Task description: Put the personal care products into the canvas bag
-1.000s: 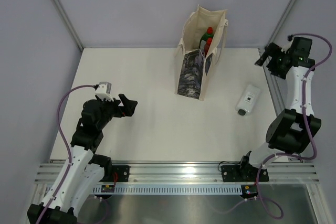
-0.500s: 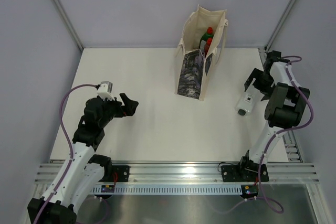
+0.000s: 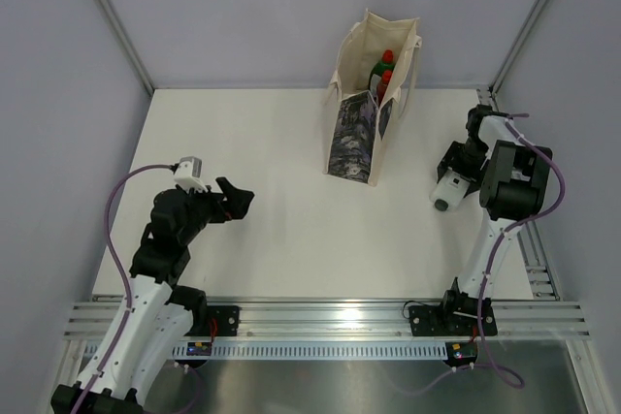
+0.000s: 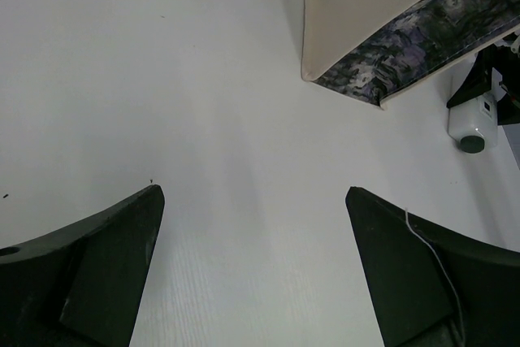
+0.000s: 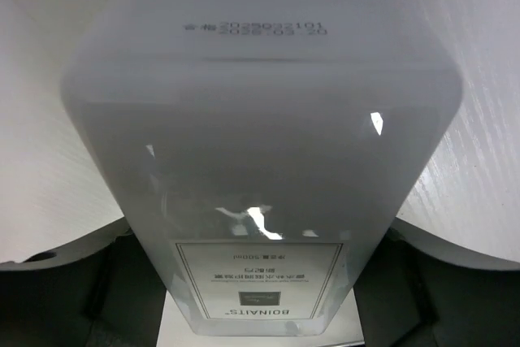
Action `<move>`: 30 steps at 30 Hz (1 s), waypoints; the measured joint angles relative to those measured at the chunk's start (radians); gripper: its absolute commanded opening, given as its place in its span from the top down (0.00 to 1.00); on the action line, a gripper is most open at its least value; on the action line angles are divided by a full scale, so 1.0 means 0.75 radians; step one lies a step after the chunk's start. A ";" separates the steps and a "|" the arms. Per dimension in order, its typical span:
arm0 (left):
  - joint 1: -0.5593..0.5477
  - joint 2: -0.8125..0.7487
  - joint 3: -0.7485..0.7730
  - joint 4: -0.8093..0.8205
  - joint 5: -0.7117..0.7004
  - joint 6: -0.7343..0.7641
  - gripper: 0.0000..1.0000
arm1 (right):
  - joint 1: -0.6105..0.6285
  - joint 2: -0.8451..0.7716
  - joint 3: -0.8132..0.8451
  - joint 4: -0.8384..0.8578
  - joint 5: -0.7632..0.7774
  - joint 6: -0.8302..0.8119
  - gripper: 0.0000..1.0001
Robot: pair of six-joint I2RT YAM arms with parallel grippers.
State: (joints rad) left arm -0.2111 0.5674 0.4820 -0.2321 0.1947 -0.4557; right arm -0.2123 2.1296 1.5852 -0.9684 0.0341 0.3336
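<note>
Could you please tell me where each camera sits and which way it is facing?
Top external: high behind the bases, looking down on the table, canvas bag and both arms.
Left wrist: on the left gripper, looking low across the table toward the bag; both fingers show.
Right wrist: on the right gripper, close over the white bottle; fingers at the lower corners.
Shared: all three show the bottle.

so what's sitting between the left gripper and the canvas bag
Nothing: the table between the left gripper and the canvas bag is bare, seen in the top external and left wrist views.
</note>
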 measured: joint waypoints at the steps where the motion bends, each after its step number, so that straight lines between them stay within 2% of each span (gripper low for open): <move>1: 0.000 0.002 -0.002 -0.006 0.000 -0.004 0.01 | 0.000 0.002 0.005 -0.003 -0.001 -0.001 0.76; 2: 0.000 0.005 -0.002 -0.009 0.000 -0.008 0.01 | 0.000 0.003 0.007 -0.003 -0.002 -0.005 0.99; 5: 0.000 0.019 -0.002 -0.014 -0.001 -0.012 0.01 | -0.007 -0.001 0.006 0.008 -0.028 -0.047 1.00; 7: 0.000 0.024 -0.002 -0.022 -0.001 -0.012 0.01 | -0.022 -0.039 -0.029 0.065 -0.124 -0.105 1.00; 12: 0.000 0.024 -0.002 -0.028 -0.001 -0.019 0.01 | -0.089 -0.335 -0.182 0.279 -0.570 -0.254 1.00; 16: 0.000 0.032 -0.002 -0.025 -0.001 -0.022 0.01 | -0.102 -0.614 -0.153 0.453 -0.829 -0.266 1.00; 19: 0.000 0.051 -0.001 -0.008 -0.001 -0.022 0.01 | -0.087 -0.705 -0.027 0.579 -0.999 -0.203 1.00; 22: 0.000 0.087 0.001 0.011 -0.001 -0.023 0.01 | -0.029 -0.690 0.180 0.650 -1.073 -0.146 1.00; 25: 0.000 0.141 0.016 0.025 0.004 -0.023 0.01 | 0.076 -0.621 0.427 0.663 -1.067 -0.109 1.00; 30: 0.000 0.200 0.061 0.049 0.010 -0.024 0.01 | 0.311 -0.478 0.763 0.718 -0.926 -0.074 1.00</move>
State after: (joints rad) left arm -0.2111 0.7177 0.5274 -0.1955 0.2024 -0.4740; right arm 0.0212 1.7710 2.1574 -0.4297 -0.6605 0.2783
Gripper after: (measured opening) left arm 0.984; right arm 0.817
